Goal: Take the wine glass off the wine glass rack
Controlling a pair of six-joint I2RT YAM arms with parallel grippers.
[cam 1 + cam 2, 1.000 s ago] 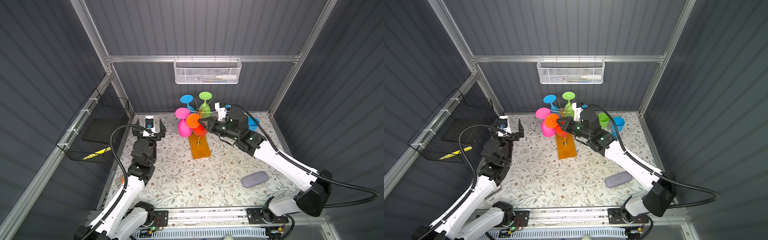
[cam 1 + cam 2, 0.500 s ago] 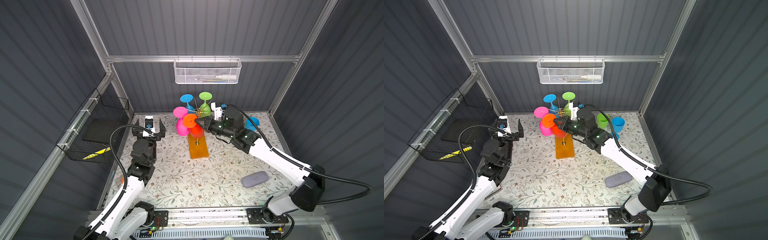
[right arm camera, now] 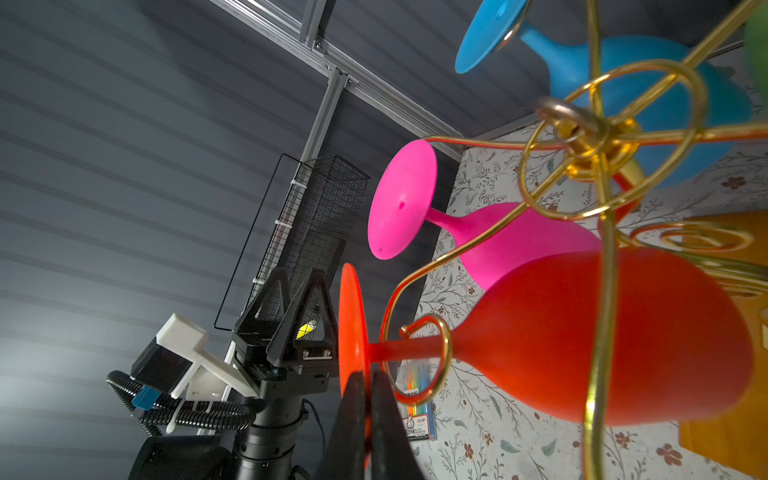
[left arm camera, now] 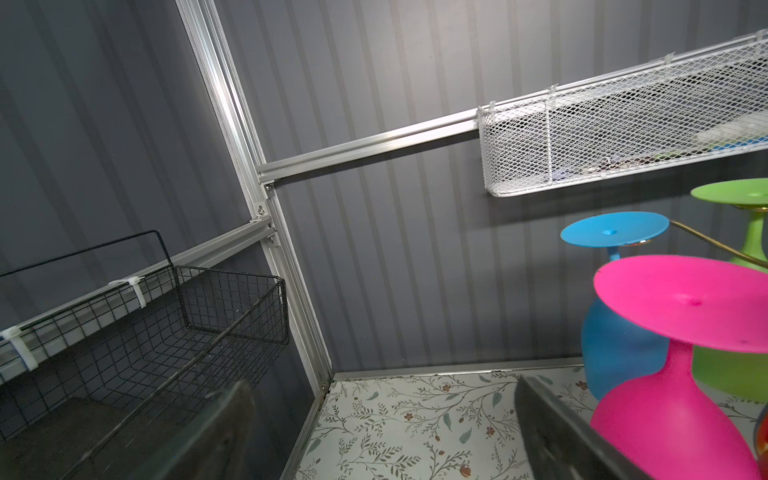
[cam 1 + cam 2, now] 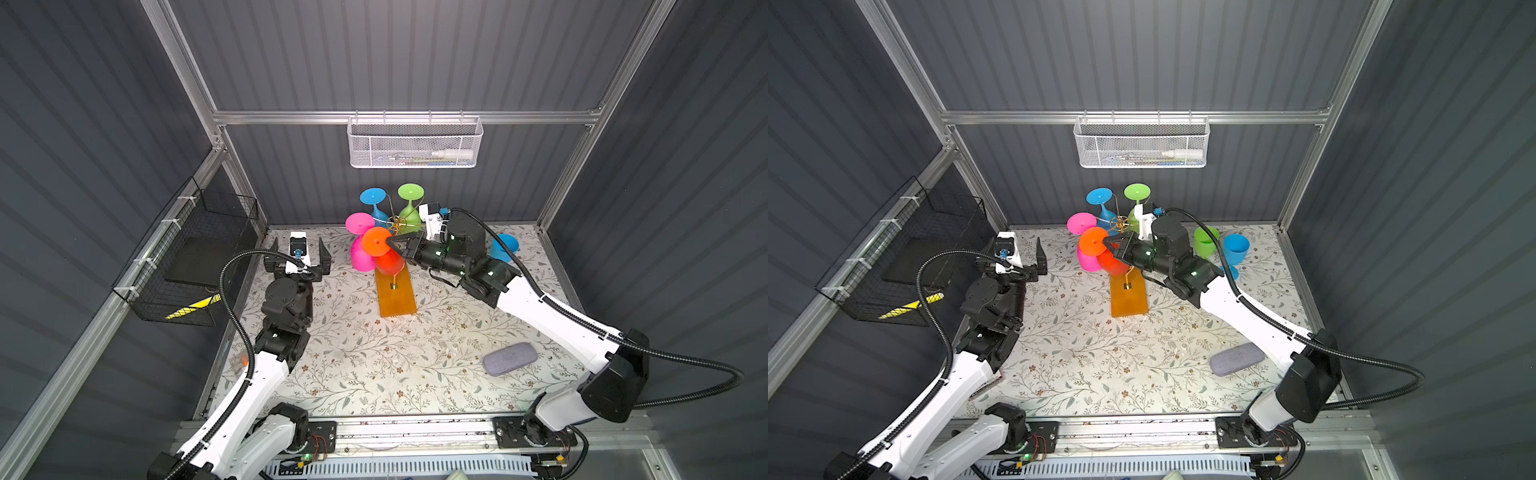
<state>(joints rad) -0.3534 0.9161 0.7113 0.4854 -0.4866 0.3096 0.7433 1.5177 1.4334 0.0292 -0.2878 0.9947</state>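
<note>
The wine glass rack (image 5: pixel 394 225) is a gold wire stand on an amber base (image 5: pixel 1128 297) at the back middle of the table. An orange wine glass (image 5: pixel 388 264) hangs upside down from it, its stem still inside a gold curl (image 3: pixel 424 361). My right gripper (image 3: pixel 365 378) is shut on the rim of that glass's round foot (image 5: pixel 1093 246); in both top views it reaches in from the right. My left gripper (image 5: pixel 298 249) stands open and empty to the left of the rack, with both fingers (image 4: pixel 540 411) apart over the table.
Pink (image 5: pixel 360 249), blue (image 5: pixel 372 197) and green (image 5: pixel 410 193) glasses also hang on the rack. A green cup (image 5: pixel 1205 243) and a blue cup (image 5: pixel 1236 249) stand behind my right arm. A grey pouch (image 5: pixel 510 358) lies front right. White mesh basket (image 5: pixel 414 143) on the back wall, black wire basket (image 5: pixel 195 257) at left.
My right gripper has moved a little to the left with the orange glass's foot pinched in it. The left arm has stayed still.
</note>
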